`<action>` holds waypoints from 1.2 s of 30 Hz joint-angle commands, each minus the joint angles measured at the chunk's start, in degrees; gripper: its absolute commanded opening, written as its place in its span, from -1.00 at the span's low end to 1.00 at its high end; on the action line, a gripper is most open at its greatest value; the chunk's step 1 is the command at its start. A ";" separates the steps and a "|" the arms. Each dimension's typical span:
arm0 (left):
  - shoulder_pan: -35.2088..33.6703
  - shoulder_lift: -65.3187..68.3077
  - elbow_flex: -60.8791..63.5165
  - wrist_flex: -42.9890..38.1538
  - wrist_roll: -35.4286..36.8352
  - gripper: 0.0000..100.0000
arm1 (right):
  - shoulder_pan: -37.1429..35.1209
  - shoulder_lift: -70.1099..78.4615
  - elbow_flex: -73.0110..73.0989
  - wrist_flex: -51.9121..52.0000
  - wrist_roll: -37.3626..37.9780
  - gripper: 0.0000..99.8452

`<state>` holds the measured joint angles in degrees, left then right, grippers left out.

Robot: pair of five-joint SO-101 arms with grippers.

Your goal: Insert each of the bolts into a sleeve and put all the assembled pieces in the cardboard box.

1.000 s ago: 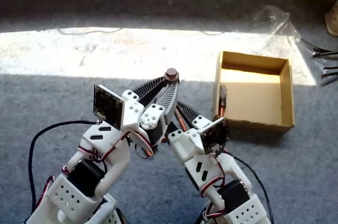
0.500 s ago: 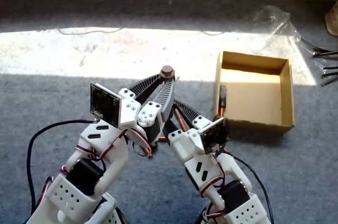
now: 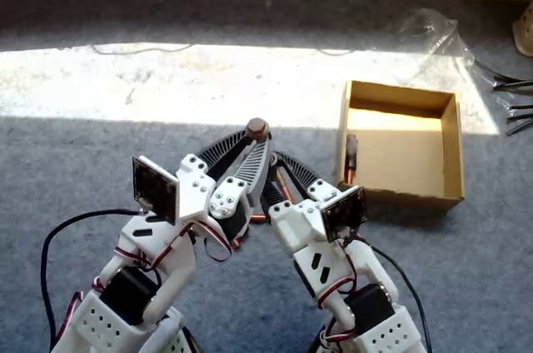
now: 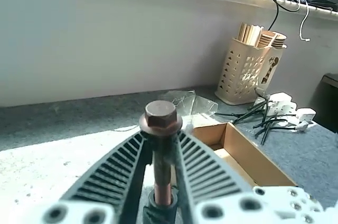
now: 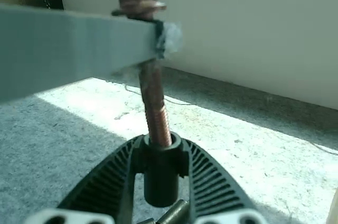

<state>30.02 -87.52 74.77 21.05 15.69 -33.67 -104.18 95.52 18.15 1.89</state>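
Left gripper [image 4: 160, 138]: fingers closed on the bolt [image 5: 152, 92], pinching the shank just under the flanged head. Right gripper [image 5: 160, 155]: fingers closed round a black sleeve [image 5: 160, 182], mouth up. The bolt stands upright over it with the threaded tip just inside the mouth, not seated. Both parts are held up off the desk [image 3: 100, 161], near the box [image 3: 408, 196], out from the box wall that a dark-and-copper piece [image 3: 351, 157] leans on from inside; likely one finished assembly.

Handling, as a guess: the bolt is metal, stiff, light for the arm, and won't crush. The threads give grip and the flange stops it sliding through, so under the head is the right hold. The sleeve looks rigid and smooth and may slip or twist, so hold it mid-body and keep the mouth free. The main risk is jamming if the bolt is tilted.

Surface: grey felt-like cover on the desk, a sunlit band across it reaching the box. Beyond the box lie a clear bag [image 3: 429, 32] and black ties [image 3: 512, 107]; further past the box stands a basket of sticks [image 4: 248, 68] against a pale wall.
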 commanded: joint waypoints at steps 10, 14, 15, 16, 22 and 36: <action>-0.40 4.53 -0.84 -1.05 -1.32 -0.92 | 1.36 -1.10 8.13 -2.51 0.70 -0.99; -0.40 8.31 -2.77 -0.97 -1.32 -0.93 | 1.45 -1.10 8.13 -2.42 1.05 -0.99; -0.40 8.92 -2.86 -0.97 -1.32 -0.93 | 1.45 -1.10 8.13 -2.42 2.29 -0.99; -0.40 9.36 -2.86 -0.97 -1.32 -0.93 | 1.45 -1.10 8.13 -2.42 3.43 -0.99; -0.40 9.98 -2.95 -0.97 -1.32 -0.93 | 1.45 -1.10 8.22 -2.42 3.78 -0.99; -0.40 10.42 -2.68 -0.70 -1.41 -0.65 | 1.45 -1.10 8.48 -2.42 4.04 -0.99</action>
<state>30.11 -77.76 74.86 20.88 15.69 -32.97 -104.09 95.60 17.80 5.23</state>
